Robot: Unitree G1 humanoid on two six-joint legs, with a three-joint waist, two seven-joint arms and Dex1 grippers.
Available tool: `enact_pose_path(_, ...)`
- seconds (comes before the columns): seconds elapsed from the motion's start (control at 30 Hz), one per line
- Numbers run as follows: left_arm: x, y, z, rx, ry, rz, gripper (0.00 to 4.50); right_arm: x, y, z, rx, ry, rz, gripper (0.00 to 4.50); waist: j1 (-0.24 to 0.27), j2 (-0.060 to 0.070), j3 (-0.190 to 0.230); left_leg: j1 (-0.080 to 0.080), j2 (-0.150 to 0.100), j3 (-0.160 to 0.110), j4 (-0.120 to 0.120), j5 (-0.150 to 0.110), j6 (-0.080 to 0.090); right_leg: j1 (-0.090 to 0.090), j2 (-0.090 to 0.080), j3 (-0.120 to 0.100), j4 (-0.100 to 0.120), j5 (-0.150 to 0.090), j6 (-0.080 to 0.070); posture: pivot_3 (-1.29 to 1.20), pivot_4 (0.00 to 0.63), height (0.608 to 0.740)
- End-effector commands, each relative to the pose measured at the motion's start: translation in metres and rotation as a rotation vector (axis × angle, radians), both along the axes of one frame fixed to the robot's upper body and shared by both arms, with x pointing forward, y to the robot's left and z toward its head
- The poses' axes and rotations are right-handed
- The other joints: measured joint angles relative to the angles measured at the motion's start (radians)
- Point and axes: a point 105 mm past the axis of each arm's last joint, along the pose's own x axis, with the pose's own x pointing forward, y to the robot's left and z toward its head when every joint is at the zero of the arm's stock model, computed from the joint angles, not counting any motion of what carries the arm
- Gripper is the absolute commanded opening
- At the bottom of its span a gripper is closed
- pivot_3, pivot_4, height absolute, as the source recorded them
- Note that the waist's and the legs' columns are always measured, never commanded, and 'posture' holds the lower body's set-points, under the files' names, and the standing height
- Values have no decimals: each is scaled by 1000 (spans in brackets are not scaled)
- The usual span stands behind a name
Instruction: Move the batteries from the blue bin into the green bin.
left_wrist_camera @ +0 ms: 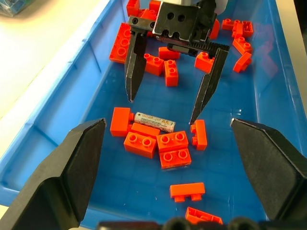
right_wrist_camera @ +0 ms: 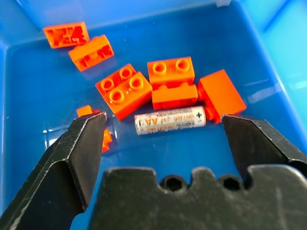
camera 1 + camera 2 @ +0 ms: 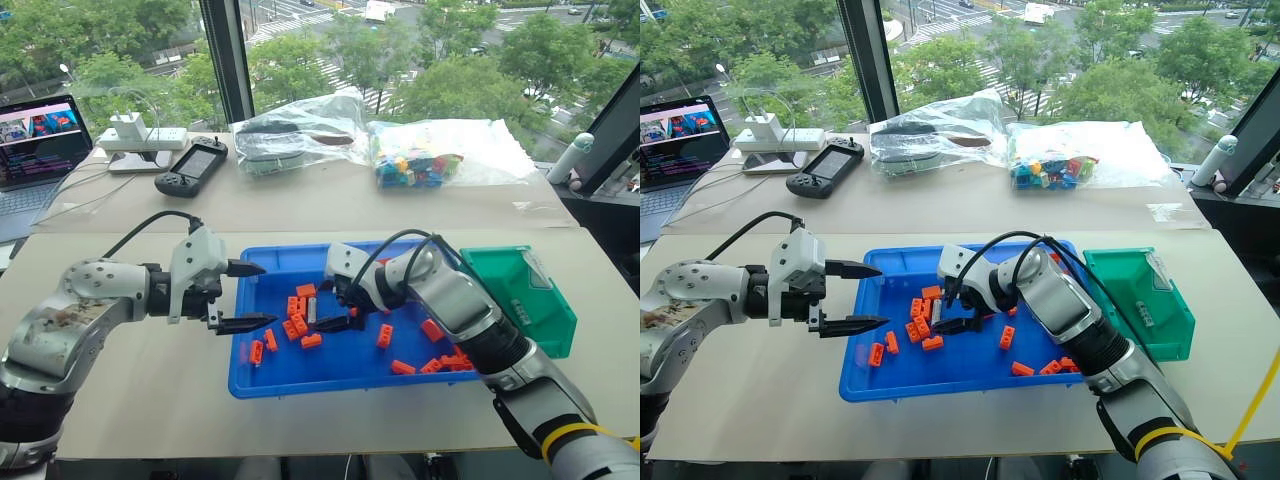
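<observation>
Hovering right claw (image 1: 163, 105) wide open astride the battery (image 2: 169, 120) among orange bricks (image 1: 173, 150) in the blue bin (image 3: 300, 380), lined up for pinching. Left claw (image 3: 255, 296) open too, waiting at the rim, empty
</observation>
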Motion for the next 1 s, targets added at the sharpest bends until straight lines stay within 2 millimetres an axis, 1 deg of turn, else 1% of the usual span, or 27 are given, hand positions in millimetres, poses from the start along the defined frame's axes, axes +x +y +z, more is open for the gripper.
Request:
enact_pose_path(0.03, -1, 2, 9, 5, -54, -1, 4500, -1, 4, -2, 8, -17, 18, 4455, -1, 0, 0, 0, 0, 0, 0, 0, 0, 0, 0, 0, 0, 0, 0, 0, 150, 725)
enact_pose_path(0.23, -1, 2, 9, 4, -55, -2, 4500, 4, 9, -9, 18, -15, 3, 4455, -6, 0, 0, 0, 0, 0, 0, 0, 0, 0, 0, 0, 0, 0, 0, 0, 150, 725)
enact_pose_path(0.43, -3, 2, 9, 3, -53, -3, 4500, 12, 14, -12, 28, -39, -7, 4455, -8, 0, 0, 0, 0, 0, 0, 0, 0, 0, 0, 0, 0, 0, 0, 0, 150, 725)
enact_pose_path(0.57, -3, 1, 9, 4, -53, -3, 4500, 13, 16, -13, 37, -39, -4, 4455, -8, 0, 0, 0, 0, 0, 0, 0, 0, 0, 0, 0, 1, 0, 0, 0, 150, 725)
enact_pose_path(0.63, -3, 1, 9, 3, -52, -2, 4500, 11, 17, -15, 37, -32, 2, 3941, -8, 0, 0, 0, 0, -1, 0, 0, 0, 0, 0, -1, 1, 0, 0, 0, 150, 725)
enact_pose_path(0.67, -3, 1, 9, 3, -52, -2, 4500, 11, 17, -15, 40, -28, 4, 3806, -8, 0, 0, 0, 0, -1, 0, 0, 0, 0, 0, -1, 1, 0, 0, 0, 150, 725)
enact_pose_path(0.7, -3, 1, 9, 3, -52, -2, 4500, 10, 17, -15, 40, -27, 5, 3540, -8, 0, 0, 0, 0, -1, 0, 0, 0, 0, 0, -1, 1, 0, 0, 0, 150, 725)
enact_pose_path(0.77, -3, 1, 9, 3, -52, -2, 4500, 9, 16, -15, 36, -26, 7, 2789, -8, 0, 0, 0, 0, -1, 0, 0, 0, 0, 0, -1, 1, 0, 0, 0, 150, 725)
enact_pose_path(0.8, -2, 1, 9, 3, -51, -3, 4500, 9, 15, -15, 36, -27, 7, 2534, -8, 0, 0, 0, 0, -1, 0, 0, 0, 0, 0, -1, 1, 0, 0, 0, 150, 725)
enact_pose_path(0.83, -2, 1, 9, 3, -51, -4, 4500, 8, 13, -14, 35, -26, 7, 2494, -8, 0, 0, 0, 0, -1, 0, 0, 0, 0, 0, -1, 1, 0, 0, 0, 150, 725)
enact_pose_path(1.0, 0, -1, 9, -1, -51, -11, 4500, 7, -1, 11, 57, -45, -6, 2494, -5, 0, 0, 0, 0, -1, 0, 0, 0, 0, 0, -1, 1, 0, 0, 0, 150, 725)
